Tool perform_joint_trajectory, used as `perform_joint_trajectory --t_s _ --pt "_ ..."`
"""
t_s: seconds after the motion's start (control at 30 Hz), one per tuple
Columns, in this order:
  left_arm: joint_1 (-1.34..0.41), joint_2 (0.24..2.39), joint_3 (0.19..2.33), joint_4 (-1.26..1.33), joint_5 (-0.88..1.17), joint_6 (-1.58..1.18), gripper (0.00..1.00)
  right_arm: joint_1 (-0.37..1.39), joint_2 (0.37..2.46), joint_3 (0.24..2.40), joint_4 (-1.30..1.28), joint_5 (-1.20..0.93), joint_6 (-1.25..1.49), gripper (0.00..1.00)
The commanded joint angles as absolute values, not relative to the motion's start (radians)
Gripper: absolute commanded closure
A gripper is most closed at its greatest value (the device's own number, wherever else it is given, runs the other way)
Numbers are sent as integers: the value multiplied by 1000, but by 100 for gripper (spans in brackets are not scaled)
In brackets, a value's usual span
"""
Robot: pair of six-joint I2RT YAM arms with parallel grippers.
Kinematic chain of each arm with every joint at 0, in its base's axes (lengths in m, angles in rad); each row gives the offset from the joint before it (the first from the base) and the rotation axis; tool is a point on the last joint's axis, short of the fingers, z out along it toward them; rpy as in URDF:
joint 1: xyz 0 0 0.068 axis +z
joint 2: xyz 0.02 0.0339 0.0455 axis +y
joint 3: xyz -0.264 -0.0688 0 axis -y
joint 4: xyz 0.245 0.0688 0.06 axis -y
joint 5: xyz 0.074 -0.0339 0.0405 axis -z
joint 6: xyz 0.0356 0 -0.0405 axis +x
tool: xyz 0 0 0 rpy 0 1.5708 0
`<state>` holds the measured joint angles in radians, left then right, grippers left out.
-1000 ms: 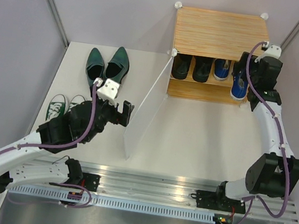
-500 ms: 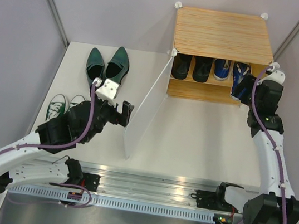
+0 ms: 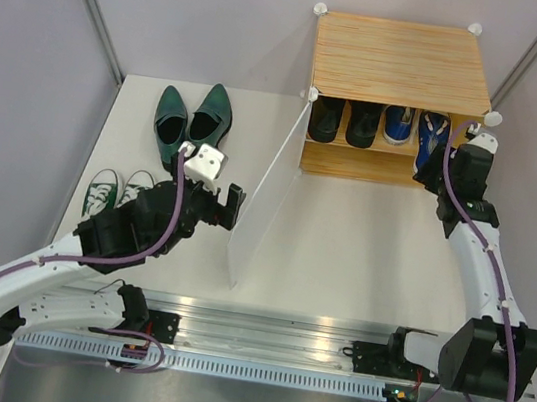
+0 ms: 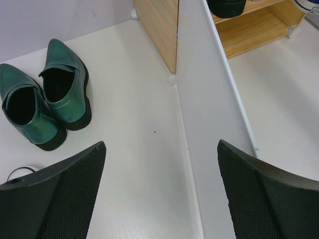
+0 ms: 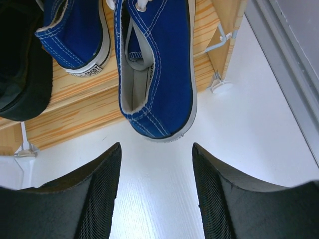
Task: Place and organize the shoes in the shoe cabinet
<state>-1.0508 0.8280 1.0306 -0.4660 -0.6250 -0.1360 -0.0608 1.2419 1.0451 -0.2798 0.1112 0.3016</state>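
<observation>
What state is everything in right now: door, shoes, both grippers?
Door: open.
Black shoes: in the cabinet.
Blue sneakers: in it, the end one's heel past the shelf edge, ungripped.
Pointed green shoes: on the table.
Green sneakers: on the table, partly under the left arm.
Left gripper: open, empty.
Right gripper: open, empty, behind that heel.

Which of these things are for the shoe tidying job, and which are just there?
For the job:
shoe cabinet
its open door
black shoes and blue sneakers, in the cabinet
dark green pointed shoes and green white-toed sneakers, out on the table

Just there:
metal rail along the table's near edge
</observation>
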Motion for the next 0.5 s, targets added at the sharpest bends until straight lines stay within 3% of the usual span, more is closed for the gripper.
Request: perform_joint_trajectory --t_s 0.0,0.3,0.4,0.47 --pt "-1048 838 1028 -437 -607 -124 6 -60 1293 1104 -222 127 310 37" --pt "-1048 838 1029 -437 -597 -126 5 -60 1338 1147 -221 186 278 42" --pt "-1048 833 1031 -440 -594 -126 5 -60 1342 1161 -219 198 272 35" --pt "-1048 830 1031 -440 -594 -126 5 -60 1350 1169 -221 204 268 35"
